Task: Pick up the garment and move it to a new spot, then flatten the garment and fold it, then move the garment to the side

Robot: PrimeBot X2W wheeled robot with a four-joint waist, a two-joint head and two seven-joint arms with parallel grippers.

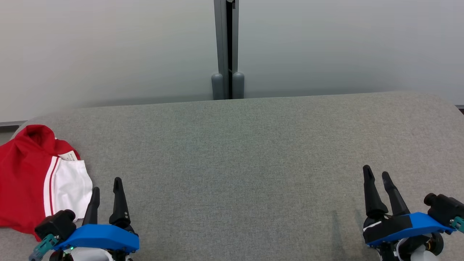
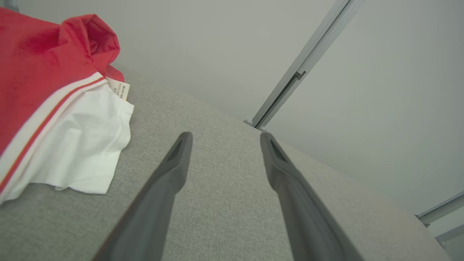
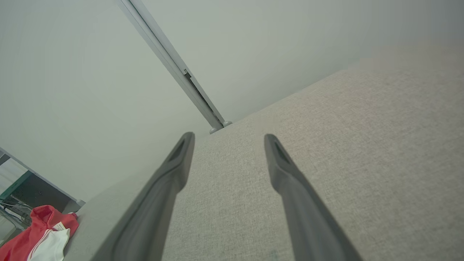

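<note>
The garment (image 1: 32, 177) is red with a white panel and red-and-white stripes, lying crumpled at the left end of the grey fabric table (image 1: 235, 163). In the left wrist view the garment (image 2: 54, 108) fills the upper left, and the right wrist view has the garment (image 3: 40, 235) small at the lower left. My left gripper (image 1: 107, 188) stands open just right of the garment's white panel, nothing between its fingers; the left gripper (image 2: 224, 137) hovers over bare fabric. At the table's lower right my right gripper (image 1: 377, 174) is open and empty, and the right gripper (image 3: 227, 139) points along the table.
A pale wall with a grey vertical post (image 1: 227, 50) runs behind the table's far edge. The table's corners are rounded at both far ends. Dark furniture and cables (image 3: 21, 195) show past the table's left end.
</note>
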